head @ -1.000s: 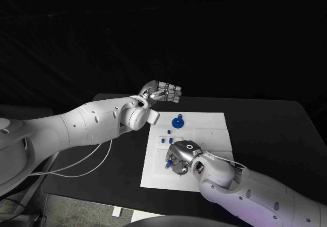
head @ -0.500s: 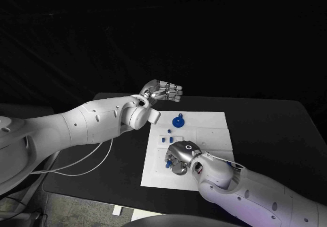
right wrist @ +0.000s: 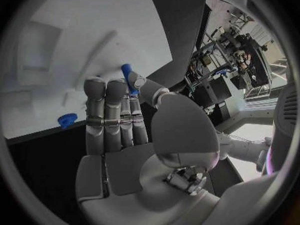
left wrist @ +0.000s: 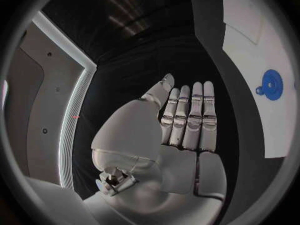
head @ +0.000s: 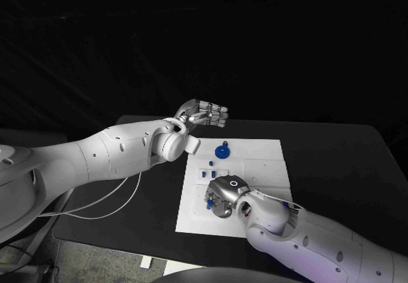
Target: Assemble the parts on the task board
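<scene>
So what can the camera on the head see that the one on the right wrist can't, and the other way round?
Head view alone: the left hand raised beyond the board's far end, holding nothing, and a round blue part near that end. Right wrist view alone: the right hand from its palm side, with a blue peg pinched at its fingertips over the board, and another blue part near the board's edge. Both show the white board and the right hand.

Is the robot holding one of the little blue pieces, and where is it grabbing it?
Yes. The right hand pinches a small blue part by one end, over the white task board. The left hand holds nothing.
</scene>
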You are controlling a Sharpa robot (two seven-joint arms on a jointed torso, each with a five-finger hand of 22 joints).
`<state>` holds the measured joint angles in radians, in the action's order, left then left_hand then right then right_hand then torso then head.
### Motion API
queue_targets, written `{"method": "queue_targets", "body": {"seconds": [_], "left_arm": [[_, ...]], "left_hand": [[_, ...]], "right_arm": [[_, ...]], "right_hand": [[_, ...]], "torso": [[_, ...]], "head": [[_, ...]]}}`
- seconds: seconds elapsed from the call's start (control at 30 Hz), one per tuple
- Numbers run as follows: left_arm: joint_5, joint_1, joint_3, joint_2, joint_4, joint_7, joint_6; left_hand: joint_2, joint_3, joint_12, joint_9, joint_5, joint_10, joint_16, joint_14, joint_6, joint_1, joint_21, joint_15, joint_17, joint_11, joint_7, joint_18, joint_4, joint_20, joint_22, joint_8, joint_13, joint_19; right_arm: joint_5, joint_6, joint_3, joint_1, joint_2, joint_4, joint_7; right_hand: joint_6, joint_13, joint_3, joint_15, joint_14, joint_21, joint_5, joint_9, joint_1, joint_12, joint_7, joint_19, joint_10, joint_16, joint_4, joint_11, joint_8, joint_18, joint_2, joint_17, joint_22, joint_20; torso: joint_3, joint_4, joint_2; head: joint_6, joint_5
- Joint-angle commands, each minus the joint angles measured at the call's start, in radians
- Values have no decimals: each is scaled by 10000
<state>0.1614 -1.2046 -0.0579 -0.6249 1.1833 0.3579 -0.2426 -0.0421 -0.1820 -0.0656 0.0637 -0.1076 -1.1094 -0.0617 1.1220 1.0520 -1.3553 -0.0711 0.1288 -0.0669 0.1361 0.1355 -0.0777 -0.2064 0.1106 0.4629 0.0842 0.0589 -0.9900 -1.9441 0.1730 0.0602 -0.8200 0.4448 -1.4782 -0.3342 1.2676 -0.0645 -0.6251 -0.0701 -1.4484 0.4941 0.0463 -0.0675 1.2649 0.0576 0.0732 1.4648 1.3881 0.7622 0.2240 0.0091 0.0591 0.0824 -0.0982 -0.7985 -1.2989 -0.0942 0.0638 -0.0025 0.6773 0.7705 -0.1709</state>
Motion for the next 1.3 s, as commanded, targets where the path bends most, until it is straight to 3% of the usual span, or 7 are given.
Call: {"method": "queue_targets", "body": {"seconds": [0.03, 0.33, 0.53, 1.07, 1.3], "left_arm": [[-46, -9, 9, 25, 10, 52, 145], [-46, -9, 9, 16, 10, 44, 154], [-46, -9, 9, 7, 13, 43, 155], [-46, -10, 9, 12, 21, 26, 166], [-46, -10, 9, 30, 15, 21, 172]], "left_hand": [[-56, 52, 38, -6, 48, 76, 12, -88, -40, 2, -20, 13, 11, -19, 38, -85, 32, -21, -10, 44, -10, -58], [-56, 52, 38, -6, 48, 76, 12, -88, -40, 2, -20, 13, 11, -19, 38, -85, 32, -21, -10, 44, -10, -58], [-56, 52, 38, -6, 48, 76, 12, -88, -40, 2, -20, 13, 11, -19, 38, -85, 32, -21, -10, 44, -10, -58], [-48, 62, 38, -6, 52, 90, 13, -102, -46, 1, -19, 18, 11, -15, 40, -85, 57, -17, -113, 44, -10, -75], [-48, 62, 38, -6, 52, 90, 13, -102, -46, 1, -19, 18, 11, -15, 40, -85, 57, -17, -113, 44, -10, -75]], "right_arm": [[-121, -145, -54, 60, 8, 61, -99], [-123, 370, -57, 91, 30, -43, -76], [-124, 434, -58, 102, 49, -81, -92], [-124, -149, -60, 103, -19, 67, -235], [-124, -369, -111, 102, -122, 171, -307]], "right_hand": [[121, -4, 17, -45, -20, -2, 22, -55, 0, 41, 8, 461, 74, -56, 73, 13, 56, 164, 78, -15, -20, -52], [138, -3, 1, -51, -29, 36, 22, -55, -8, 41, 3, 470, 91, -53, 86, 7, 55, 169, 69, -25, -36, -58], [151, -2, -20, -54, -33, 53, 21, -53, -17, 40, 0, 471, 101, -52, 88, 5, 55, 178, 59, -34, -48, -62], [127, -3, -19, -46, -28, 17, 25, -48, -21, 38, 9, 454, 78, -65, 84, 13, 51, 178, 57, -40, -50, -50], [118, -5, 8, -44, -23, 0, 25, -49, -11, 40, 13, 449, 66, -71, 89, 17, 52, 176, 64, -41, -54, -46]], "torso": [[1, 1, 0], [4, -4, -1], [8, -8, 3], [4, -15, 2], [4, -13, 2]], "head": [[-6, -6], [-11, -22], [7, -41], [7, -7], [8, 15]]}}
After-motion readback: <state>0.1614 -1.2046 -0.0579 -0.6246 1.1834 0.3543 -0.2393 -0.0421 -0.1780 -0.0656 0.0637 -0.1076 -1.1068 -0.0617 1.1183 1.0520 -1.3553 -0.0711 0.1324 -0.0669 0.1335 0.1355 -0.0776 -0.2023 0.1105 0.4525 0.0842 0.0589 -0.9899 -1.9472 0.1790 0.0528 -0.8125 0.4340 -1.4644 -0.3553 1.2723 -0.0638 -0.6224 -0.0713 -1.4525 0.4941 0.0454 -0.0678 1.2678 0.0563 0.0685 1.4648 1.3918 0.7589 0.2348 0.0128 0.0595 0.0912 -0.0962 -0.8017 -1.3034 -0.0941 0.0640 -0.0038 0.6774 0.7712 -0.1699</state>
